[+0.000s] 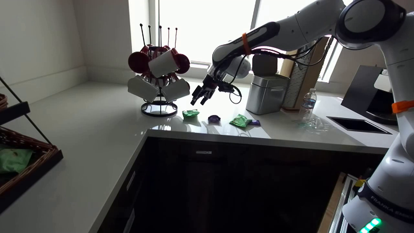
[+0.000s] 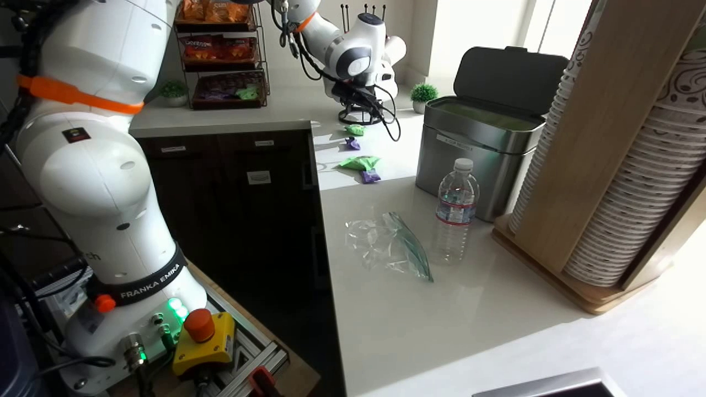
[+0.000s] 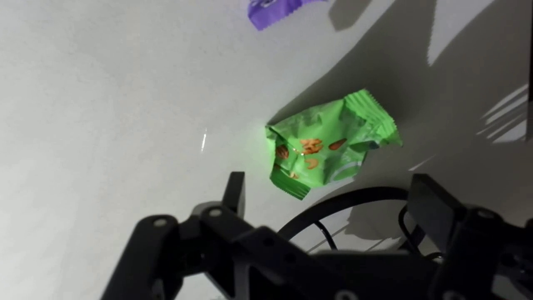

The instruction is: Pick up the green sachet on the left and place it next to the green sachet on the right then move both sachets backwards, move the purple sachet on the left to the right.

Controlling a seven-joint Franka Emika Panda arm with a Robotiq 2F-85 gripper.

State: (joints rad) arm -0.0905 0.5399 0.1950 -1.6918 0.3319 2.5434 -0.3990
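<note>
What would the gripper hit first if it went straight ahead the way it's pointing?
Probably the green sachet nearest the mug rack, lying ahead of the open gripper; depth is unclear, so its fingertips might touch the counter first.

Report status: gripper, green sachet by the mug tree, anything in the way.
Gripper hovers open, empty. Nut-print green sachet on countertop, ungrasped. Mug-tree base ring nearby, possible snag.
</note>
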